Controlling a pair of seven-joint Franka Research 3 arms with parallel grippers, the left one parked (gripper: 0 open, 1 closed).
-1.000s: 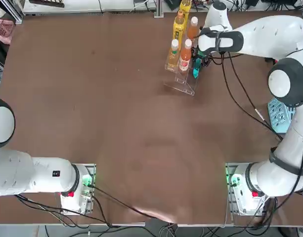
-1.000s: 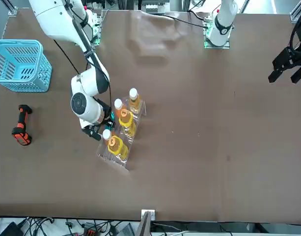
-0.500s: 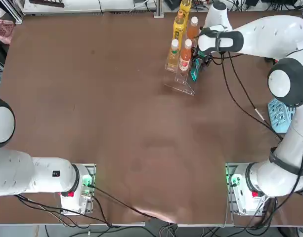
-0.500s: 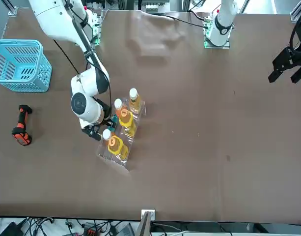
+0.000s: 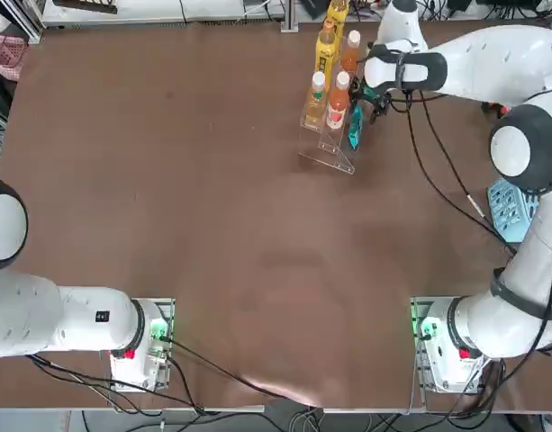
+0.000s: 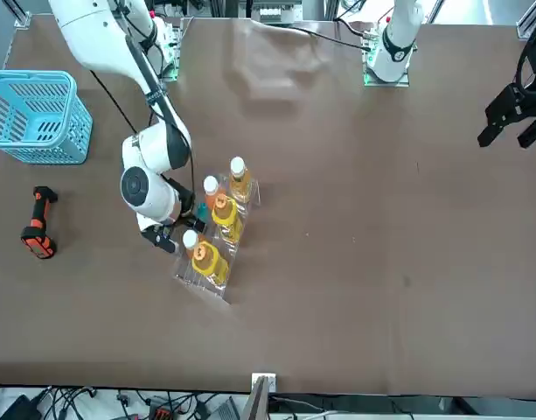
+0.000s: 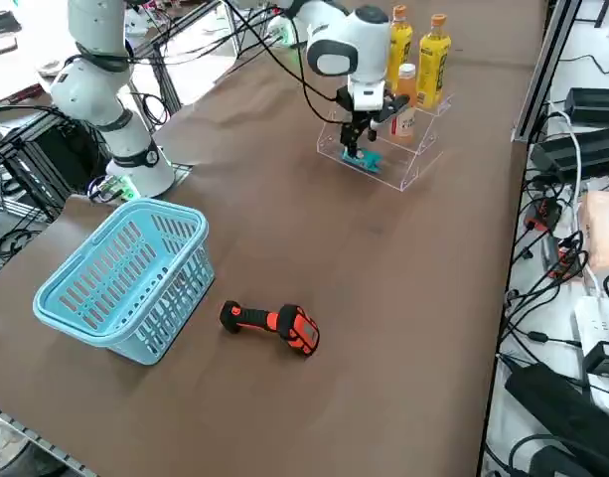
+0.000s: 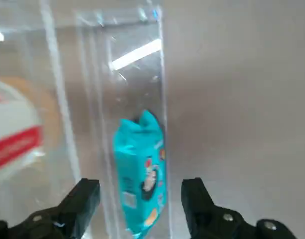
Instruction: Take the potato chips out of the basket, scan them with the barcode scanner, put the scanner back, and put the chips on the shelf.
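The potato chips [image 8: 140, 174], a slim teal packet, rest in the outer lane of the clear acrylic shelf [image 8: 137, 55]; no finger touches them. My right gripper [image 8: 141, 191] hovers just above the packet, open, with one black finger on each side. From overhead the chips [image 5: 354, 129] lie at the shelf's [image 5: 334, 155] right edge, under the gripper [image 5: 364, 106]. The light blue basket [image 7: 125, 278] stands near the table's right side. The black and orange barcode scanner [image 7: 274, 323] lies on the table beside it.
Orange and yellow drink bottles [image 5: 328, 45] fill the other tiers of the shelf, close to the gripper's left. The arm's cable [image 5: 438, 171] trails over the table toward the basket [image 5: 508, 205]. Open brown tabletop [image 5: 212, 225] spreads left of the shelf.
The right gripper's fingers have spread apart and let go of the chips, which now sit on the shelf. The gripper has pulled back a little from the packet.
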